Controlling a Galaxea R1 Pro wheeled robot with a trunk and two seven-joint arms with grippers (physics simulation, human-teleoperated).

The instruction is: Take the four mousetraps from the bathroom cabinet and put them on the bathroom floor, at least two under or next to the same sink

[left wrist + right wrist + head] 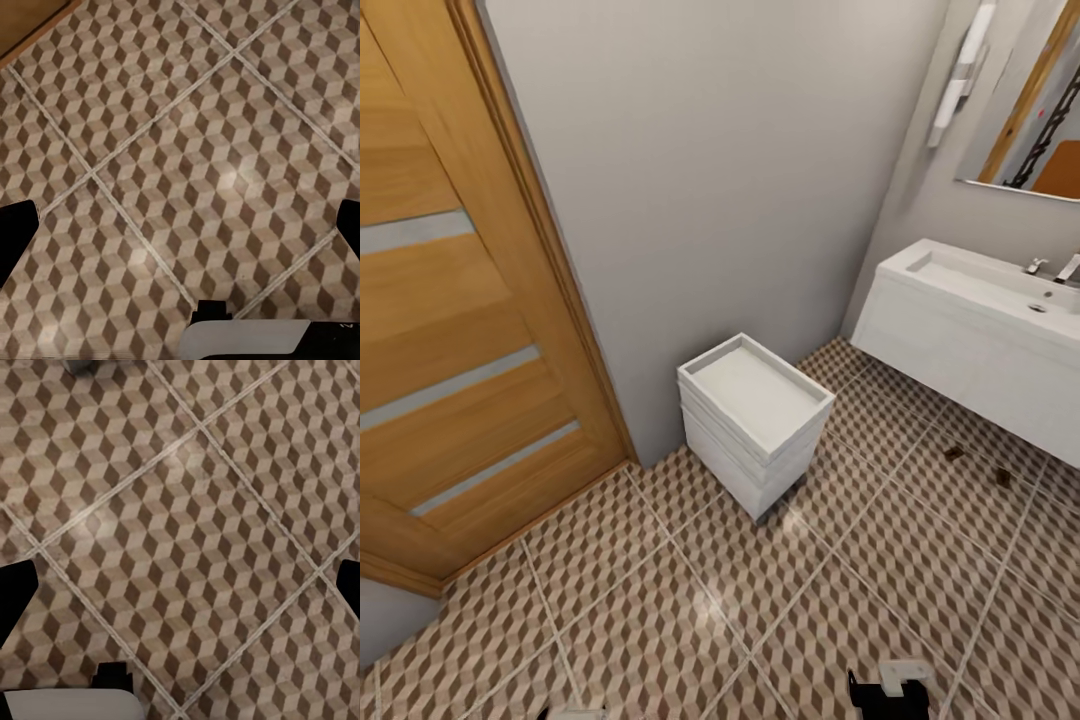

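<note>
Two mousetraps (954,453) (1003,477) lie on the bathroom floor (690,600) at about 3 o'clock in the head view, just below the front of the sink (1000,285) on its white vanity. Both are well away from either gripper. The left gripper (180,225) and right gripper (180,585) hang over bare tiles, fingers spread wide, holding nothing.

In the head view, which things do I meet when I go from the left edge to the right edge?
Wooden door → white square cabinet → white vanity with its sink → chrome tap. Two small dark things, perhaps mousetraps, lie on the floor beneath the vanity.
</note>
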